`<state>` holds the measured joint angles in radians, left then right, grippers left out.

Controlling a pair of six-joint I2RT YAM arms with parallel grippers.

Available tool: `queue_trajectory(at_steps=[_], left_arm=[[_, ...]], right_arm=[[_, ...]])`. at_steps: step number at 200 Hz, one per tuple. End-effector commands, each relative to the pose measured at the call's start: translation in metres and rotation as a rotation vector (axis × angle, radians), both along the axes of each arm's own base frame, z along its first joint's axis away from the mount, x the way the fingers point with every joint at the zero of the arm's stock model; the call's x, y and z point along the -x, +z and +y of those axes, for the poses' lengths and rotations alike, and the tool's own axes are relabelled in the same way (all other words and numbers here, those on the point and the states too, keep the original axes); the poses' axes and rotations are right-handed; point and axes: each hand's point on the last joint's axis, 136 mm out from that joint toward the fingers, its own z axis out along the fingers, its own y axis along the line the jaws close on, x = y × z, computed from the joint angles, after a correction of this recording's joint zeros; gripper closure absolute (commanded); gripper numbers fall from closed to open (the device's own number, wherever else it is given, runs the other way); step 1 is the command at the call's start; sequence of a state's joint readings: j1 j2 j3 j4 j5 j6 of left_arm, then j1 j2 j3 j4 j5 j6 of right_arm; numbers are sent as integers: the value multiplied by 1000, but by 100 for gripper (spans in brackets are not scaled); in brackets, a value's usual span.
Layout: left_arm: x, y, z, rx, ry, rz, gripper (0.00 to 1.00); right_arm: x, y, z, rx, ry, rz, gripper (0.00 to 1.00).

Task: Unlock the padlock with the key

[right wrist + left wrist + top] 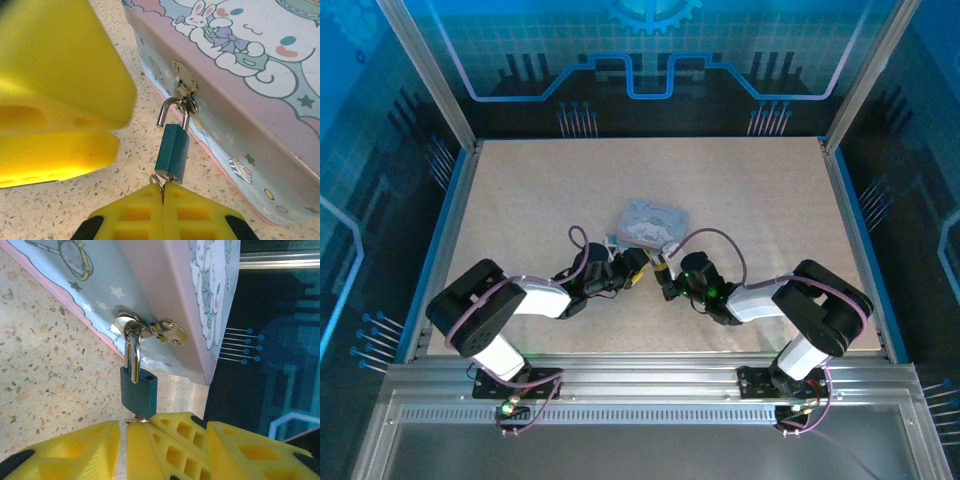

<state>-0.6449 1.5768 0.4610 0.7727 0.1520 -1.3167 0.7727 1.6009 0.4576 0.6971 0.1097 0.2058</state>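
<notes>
A: Who holds what?
B: Left tool [122, 125] spread, holding nothing; right tool [162, 197] clamped on the key [159, 181], seated under the padlock [172, 152] hanging from the hasp [184, 82] of the tin [260, 100].
A: Risk?
B: Unheld, I reckon the padlock may swing with the turn, so the key could slip or bend.

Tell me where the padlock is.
The padlock hangs from the hasp on the cartoon-printed tin's side, near the middle of the table. The right wrist view shows the right gripper shut on the key beneath it.
</notes>
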Motion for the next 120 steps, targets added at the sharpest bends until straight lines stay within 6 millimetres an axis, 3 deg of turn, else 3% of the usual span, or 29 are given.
queue_trajectory(at_steps=[1, 56, 93, 120], left_arm=[[2, 1, 13, -99, 0, -23, 46], [0, 23, 51, -283, 49, -88, 32], [-4, 30, 78, -361, 85, -88, 22], [-15, 32, 95, -384, 85, -70, 20]], right_arm=[[4, 2, -3, -82, -1, 78, 100], [6, 0, -13, -212, -7, 297, 100], [4, -12, -23, -258, -74, 418, 100], [-1, -21, -32, -290, -134, 486, 100]])
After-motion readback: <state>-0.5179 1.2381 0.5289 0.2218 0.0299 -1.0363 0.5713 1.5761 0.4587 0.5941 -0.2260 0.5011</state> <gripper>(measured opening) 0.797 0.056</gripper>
